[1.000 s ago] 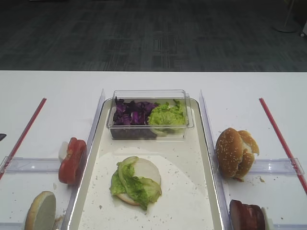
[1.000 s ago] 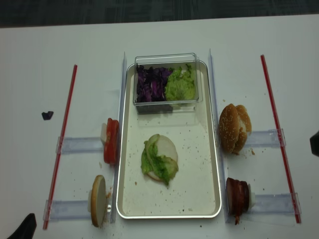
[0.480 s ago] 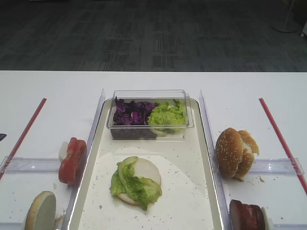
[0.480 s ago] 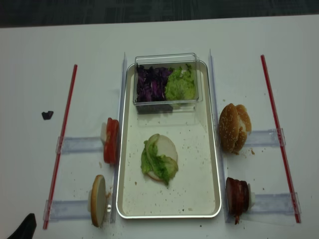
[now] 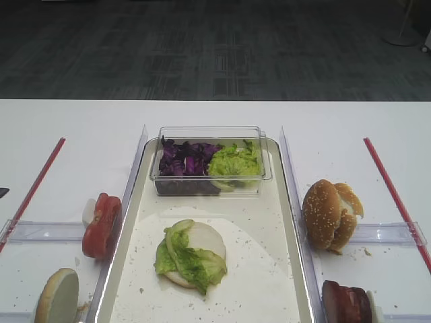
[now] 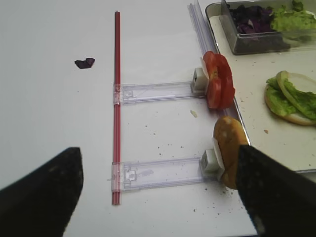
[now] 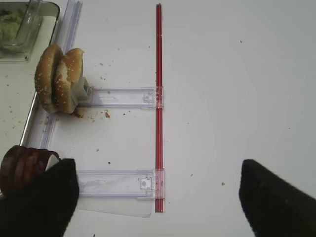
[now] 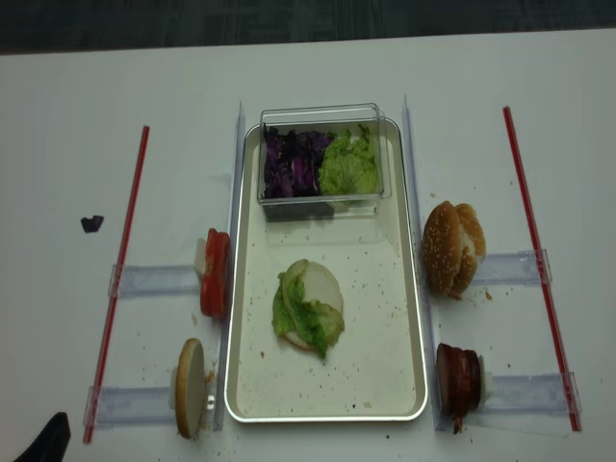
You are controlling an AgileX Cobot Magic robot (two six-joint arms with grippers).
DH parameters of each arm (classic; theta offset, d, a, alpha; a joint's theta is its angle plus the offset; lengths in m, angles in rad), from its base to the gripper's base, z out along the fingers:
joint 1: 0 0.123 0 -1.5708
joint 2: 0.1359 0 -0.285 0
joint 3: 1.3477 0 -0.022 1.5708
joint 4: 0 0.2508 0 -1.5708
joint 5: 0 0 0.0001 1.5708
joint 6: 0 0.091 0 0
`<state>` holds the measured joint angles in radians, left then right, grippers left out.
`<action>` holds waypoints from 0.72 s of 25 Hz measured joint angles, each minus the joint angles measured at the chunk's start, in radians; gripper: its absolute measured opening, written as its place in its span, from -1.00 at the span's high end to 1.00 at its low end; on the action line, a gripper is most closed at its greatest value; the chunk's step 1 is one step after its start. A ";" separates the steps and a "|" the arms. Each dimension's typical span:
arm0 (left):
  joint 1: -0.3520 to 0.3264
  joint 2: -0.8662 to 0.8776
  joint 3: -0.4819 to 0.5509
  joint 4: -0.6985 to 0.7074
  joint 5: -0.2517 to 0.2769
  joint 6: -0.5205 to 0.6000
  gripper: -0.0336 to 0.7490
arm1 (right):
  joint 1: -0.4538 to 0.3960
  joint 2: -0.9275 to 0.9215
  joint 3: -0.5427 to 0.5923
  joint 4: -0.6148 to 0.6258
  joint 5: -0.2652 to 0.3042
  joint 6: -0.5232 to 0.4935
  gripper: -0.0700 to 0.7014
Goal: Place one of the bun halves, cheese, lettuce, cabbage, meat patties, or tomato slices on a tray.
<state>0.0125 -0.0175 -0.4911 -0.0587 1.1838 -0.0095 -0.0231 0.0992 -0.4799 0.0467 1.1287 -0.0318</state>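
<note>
**A:** What have I got on the bench?

**B:** One tray (image 8: 409,318) down the middle, long axis running from the near edge to the far edge. On its floor near the middle lies one cut-face bun half (image 8: 316,310) with one lettuce (image 8: 300,313) leaf over it. At the tray's far end a clear tub (image 8: 322,197) holds purple cabbage (image 8: 291,164) and more green leaf.

**A:** And off the tray?

**B:** Along its left rim, tomato slices (image 6: 218,79) stacked on edge, exact count unclear, and one more bun half (image 6: 226,150) nearer me. Along the right rim, two seeded bun halves (image 7: 57,79) and the meat patties (image 7: 23,168); how many I can't tell.

**A:** Pincers?

**B:** My right pincer (image 7: 157,197) has its jaws spread wide, holding nothing; the patties sit just by its left finger, toward the tray. My left pincer (image 6: 160,195) is likewise spread and empty, the lone bun half clear of its right finger.

**A:** Next?

**B:** I'd judge the right arm nearest the patties.
</note>
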 joint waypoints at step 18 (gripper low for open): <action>0.000 0.000 0.000 0.000 0.000 0.000 -0.57 | -0.001 -0.108 0.000 0.002 0.000 -0.010 -0.92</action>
<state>0.0125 -0.0175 -0.4911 -0.0587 1.1838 -0.0095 -0.0238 -0.0091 -0.4799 0.0485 1.1287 -0.0419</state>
